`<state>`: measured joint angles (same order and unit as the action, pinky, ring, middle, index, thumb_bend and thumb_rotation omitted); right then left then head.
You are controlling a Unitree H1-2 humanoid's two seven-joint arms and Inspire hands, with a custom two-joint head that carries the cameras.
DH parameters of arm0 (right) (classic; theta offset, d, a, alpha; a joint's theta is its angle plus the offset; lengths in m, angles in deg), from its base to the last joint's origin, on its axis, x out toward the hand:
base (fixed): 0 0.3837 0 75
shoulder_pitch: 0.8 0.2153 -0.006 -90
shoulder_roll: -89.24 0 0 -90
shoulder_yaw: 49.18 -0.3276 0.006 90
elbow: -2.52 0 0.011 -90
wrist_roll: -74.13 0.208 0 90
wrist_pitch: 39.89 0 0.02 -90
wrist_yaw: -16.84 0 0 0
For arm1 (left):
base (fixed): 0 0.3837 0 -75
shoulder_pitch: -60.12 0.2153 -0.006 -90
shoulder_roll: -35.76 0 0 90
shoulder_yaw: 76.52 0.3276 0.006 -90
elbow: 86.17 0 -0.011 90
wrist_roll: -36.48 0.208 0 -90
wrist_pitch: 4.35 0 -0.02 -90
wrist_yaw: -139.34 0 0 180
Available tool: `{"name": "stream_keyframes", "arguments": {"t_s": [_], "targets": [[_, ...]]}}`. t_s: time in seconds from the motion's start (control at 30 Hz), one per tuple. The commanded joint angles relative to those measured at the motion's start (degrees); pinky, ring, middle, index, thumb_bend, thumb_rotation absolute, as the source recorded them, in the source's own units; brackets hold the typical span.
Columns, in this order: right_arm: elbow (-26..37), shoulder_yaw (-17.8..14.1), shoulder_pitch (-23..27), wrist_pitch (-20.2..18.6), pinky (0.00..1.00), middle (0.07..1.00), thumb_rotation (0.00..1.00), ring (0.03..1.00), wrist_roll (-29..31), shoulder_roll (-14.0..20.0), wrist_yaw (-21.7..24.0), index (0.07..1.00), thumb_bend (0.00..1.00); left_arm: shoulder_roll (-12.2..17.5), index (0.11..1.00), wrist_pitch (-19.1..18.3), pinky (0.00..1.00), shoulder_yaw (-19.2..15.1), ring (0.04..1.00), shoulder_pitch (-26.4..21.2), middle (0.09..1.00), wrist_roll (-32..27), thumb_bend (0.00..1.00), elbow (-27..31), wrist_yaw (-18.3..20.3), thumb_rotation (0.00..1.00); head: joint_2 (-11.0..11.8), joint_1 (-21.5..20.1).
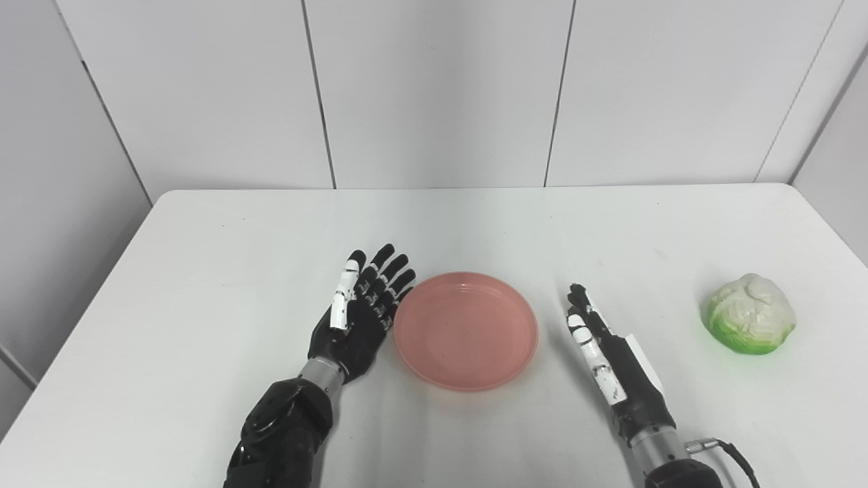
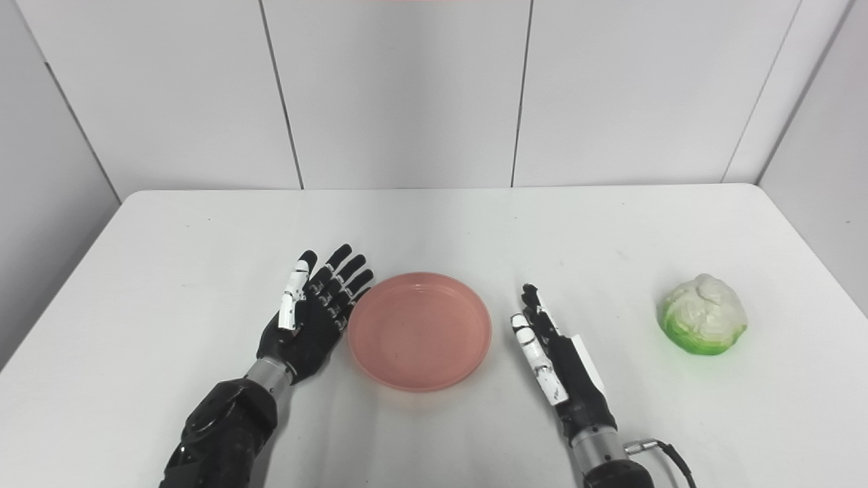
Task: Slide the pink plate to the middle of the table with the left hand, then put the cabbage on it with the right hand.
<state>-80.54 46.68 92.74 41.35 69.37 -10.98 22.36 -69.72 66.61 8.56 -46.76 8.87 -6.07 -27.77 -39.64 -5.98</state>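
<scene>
A pink plate [image 1: 466,331] lies flat near the middle of the white table [image 1: 271,230], empty. My left hand [image 1: 363,308] is open, palm up and fingers spread, right beside the plate's left rim, close to touching it. My right hand [image 1: 607,352] is open with fingers straight, on edge, a short gap to the right of the plate. The cabbage [image 1: 751,314], white on top and green below, sits on the table at the far right, well apart from my right hand. It also shows in the right eye view [image 2: 704,315].
The table's right edge runs well to the right of the cabbage. Grey wall panels [image 1: 434,88] stand behind the table's far edge. A cable [image 1: 736,455] hangs off my right wrist.
</scene>
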Motion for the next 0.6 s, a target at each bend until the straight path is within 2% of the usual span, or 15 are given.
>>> {"name": "stream_keyframes", "arguments": {"t_s": [0.0,0.13,0.2,0.3,0.33,0.4,0.57], "targets": [[1.03,-0.01,0.36,-1.35,0.98,0.979,1.0,0.974,0.49,-0.61,0.11,0.98,0.22,0.36,0.947,0.0,0.97,0.18,0.958,1.98,0.959,1.59,0.5,-1.56,-0.47,1.0,-0.05,-1.15],[1.76,-0.29,0.67,-0.22,0.96,0.969,1.0,0.964,-2.06,-0.21,-1.28,0.968,0.23,0.99,0.933,1.12,0.95,0.07,0.945,2.31,0.946,1.64,0.5,-2.59,0.17,1.0,0.2,-3.8],[2.65,-0.45,1.2,0.66,0.92,0.941,1.0,0.939,-3.84,-0.15,-2.49,0.937,0.34,1.6,0.921,1.88,0.94,0.0,0.929,2.36,0.935,1.83,0.52,-3.37,0.72,1.0,0.33,-5.76],[4.27,-1.07,2.31,2.08,0.87,0.918,0.99,0.91,-5.5,-0.16,-3.94,0.914,0.42,2.12,0.915,3.1,0.92,-0.38,0.926,2.19,0.932,1.65,0.53,-4.53,1.63,1.0,0.51,-7.11],[4.79,-1.28,2.74,2.69,0.83,0.905,0.94,0.892,-6.14,-0.05,-4.36,0.902,0.43,2.31,0.915,3.69,0.92,-0.47,0.925,2.06,0.932,1.65,0.53,-5.19,1.96,1.0,0.51,-7.11],[5.81,-1.72,3.68,3.53,0.81,0.892,0.9,0.876,-7.09,0.52,-4.88,0.894,0.46,2.75,0.914,5.04,0.92,-0.4,0.923,1.83,0.931,2.06,0.53,-6.29,2.52,1.0,0.72,-7.62],[13.76,-4.26,7.29,0.07,0.78,0.88,0.84,0.852,-9.42,2.27,-5.13,0.887,0.57,3.77,0.913,7.4,0.92,-0.46,0.924,1.59,0.928,2.34,0.54,-7.95,3.69,1.0,1.65,-11.68]]}}
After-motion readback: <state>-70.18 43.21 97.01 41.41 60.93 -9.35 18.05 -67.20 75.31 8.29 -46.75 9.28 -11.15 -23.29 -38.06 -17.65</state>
